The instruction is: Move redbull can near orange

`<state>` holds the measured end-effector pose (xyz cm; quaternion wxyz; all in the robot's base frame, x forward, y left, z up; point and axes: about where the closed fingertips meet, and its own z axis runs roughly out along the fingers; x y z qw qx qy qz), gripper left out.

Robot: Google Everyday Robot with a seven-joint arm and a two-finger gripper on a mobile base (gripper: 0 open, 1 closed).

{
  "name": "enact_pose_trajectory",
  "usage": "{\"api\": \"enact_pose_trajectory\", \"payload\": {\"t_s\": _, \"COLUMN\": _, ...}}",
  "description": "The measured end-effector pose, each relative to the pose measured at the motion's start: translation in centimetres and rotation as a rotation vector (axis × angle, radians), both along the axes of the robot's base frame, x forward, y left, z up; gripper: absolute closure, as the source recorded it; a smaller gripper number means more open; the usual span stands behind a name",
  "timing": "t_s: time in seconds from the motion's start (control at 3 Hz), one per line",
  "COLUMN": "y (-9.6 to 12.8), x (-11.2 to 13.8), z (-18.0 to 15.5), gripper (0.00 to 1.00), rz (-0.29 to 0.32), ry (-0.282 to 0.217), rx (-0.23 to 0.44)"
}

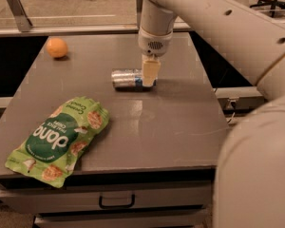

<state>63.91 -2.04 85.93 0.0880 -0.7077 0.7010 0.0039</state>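
Note:
The redbull can (126,78) lies on its side near the middle of the grey table (180,113), its long axis running left to right. The orange (57,47) sits at the table's far left corner, well apart from the can. My gripper (150,75) hangs from the white arm above and points straight down at the can's right end. It covers that end, touching or very close to it. The can rests on the table.
A large green snack bag (59,137) lies at the table's front left, overhanging the front edge. A drawer with a handle (117,201) is below the tabletop. A rail runs behind the table. My arm's bulk fills the right side.

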Motion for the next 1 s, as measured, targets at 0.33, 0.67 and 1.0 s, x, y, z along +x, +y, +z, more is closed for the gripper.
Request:
{"api": "enact_pose_trajectory", "payload": {"t_s": 0.33, "y": 1.1, "x": 2.0, "z": 1.9, "gripper": 1.0, "rz": 0.006, "ry": -0.012, "rx": -0.005}}
{"api": "enact_pose_trajectory", "payload": {"t_s": 0.67, "y": 3.9, "x": 4.5, "z": 2.6, "gripper": 1.0, "rz": 0.028, "ry": -0.001, "rx": 0.014}}
{"api": "enact_pose_trajectory", "payload": {"t_s": 1.0, "y": 7.4, "x": 7.1, "z": 3.5, "gripper": 1.0, "rz": 0.055, "ry": -0.037, "rx": 0.039}}
